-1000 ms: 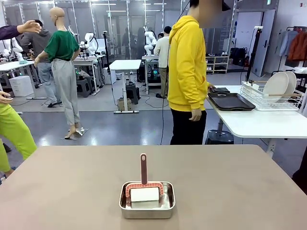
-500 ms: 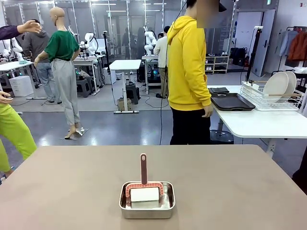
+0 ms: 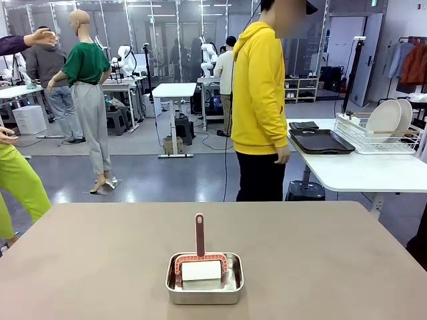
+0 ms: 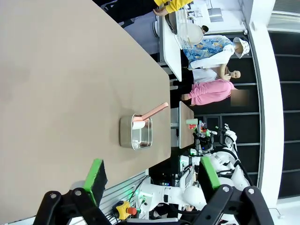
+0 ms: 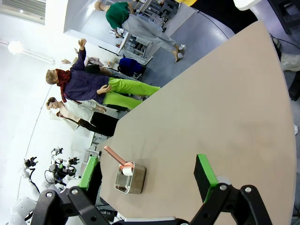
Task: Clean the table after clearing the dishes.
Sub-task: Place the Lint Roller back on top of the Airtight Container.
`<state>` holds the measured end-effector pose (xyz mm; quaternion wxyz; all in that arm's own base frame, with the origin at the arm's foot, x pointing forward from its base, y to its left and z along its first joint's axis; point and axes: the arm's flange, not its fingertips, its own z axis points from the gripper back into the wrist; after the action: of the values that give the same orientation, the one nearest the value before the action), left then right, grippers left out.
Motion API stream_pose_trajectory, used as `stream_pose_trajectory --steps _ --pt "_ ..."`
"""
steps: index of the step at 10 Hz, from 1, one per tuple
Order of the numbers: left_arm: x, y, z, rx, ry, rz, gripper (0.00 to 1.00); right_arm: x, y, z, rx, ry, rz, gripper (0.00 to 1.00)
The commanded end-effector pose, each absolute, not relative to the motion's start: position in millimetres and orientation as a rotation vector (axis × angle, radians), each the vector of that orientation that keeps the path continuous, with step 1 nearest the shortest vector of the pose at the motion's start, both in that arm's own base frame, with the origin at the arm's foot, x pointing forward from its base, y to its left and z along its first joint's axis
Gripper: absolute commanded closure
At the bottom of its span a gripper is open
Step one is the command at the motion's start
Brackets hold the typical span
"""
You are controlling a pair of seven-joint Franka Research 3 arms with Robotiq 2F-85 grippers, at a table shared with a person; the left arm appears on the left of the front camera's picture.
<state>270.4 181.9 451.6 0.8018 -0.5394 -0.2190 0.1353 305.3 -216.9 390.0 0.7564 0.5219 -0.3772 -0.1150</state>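
Taupe-brown and matte, the table (image 3: 333,267) spreads bare around a small square steel pan (image 3: 204,280) that sits near its robot-side edge. A brush with a reddish-pink handle (image 3: 199,235) stands upright in the pan, its white block resting against the pan's inner wall.

From the left wrist view, the left gripper (image 4: 150,173) hangs released, its green-padded fingers (image 4: 96,174) spread wide with nothing between them; the pan (image 4: 135,138) lies beyond the fingertips, roughly between the two fingers' lines and well apart from them. From the right wrist view, the right gripper (image 5: 147,176) is likewise slack and wide, its pads (image 5: 205,177) holding nothing; the pan (image 5: 130,180) sits between the fingers, nearer the left-hand one, on the table below them.

Both white plates (image 3: 387,119) stand on edge in a wire rack (image 3: 373,137) on the smaller white table (image 3: 360,170), with a dark tray lying just beside the rack. A person in a yellow hoodie (image 3: 259,100) stands between the two tables, one hand (image 3: 282,155) near the tray.
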Motion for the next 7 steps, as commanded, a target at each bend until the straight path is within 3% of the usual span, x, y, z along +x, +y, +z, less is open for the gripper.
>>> stream_pose_trajectory --steps 1,7 --pt "267.4 181.5 453.6 -1.166 -0.466 0.281 0.00 302.7 -216.0 392.4 1.138 -0.818 -0.242 0.00" --pt "267.4 181.5 453.6 -1.166 -0.466 0.281 0.00 302.7 -216.0 392.4 1.138 -0.818 -0.242 0.00"
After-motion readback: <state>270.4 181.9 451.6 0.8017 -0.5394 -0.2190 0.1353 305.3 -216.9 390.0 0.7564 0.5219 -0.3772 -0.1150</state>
